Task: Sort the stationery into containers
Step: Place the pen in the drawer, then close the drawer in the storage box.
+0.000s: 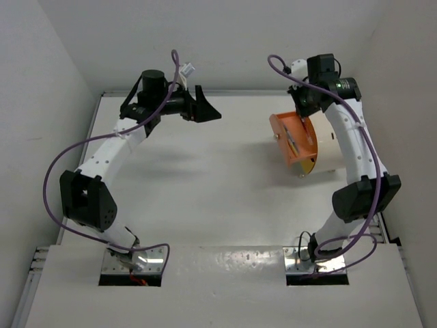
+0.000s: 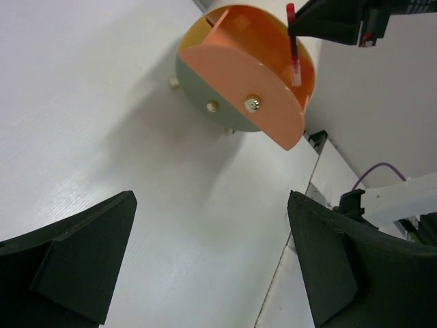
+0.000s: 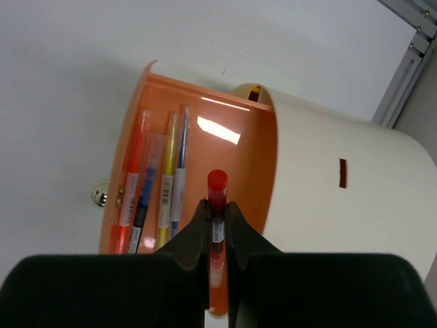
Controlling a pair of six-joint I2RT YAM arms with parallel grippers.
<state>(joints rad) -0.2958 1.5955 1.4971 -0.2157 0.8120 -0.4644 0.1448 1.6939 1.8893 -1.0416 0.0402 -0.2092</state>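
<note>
Four pens [image 3: 153,195] lie side by side in the pulled-out orange drawer [image 3: 249,157] of the cream drum [image 3: 341,205]. A fifth, the red pen [image 3: 217,183], hangs just above them, its barrel pinched by the clamped right gripper [image 3: 217,208]. It looks light, stiff and slick, so I'd judge a firm hold across the barrel best, since so thin a thing could swivel or slip; the left gripper [image 1: 207,109] hovers well apart, wide open and empty.
</note>
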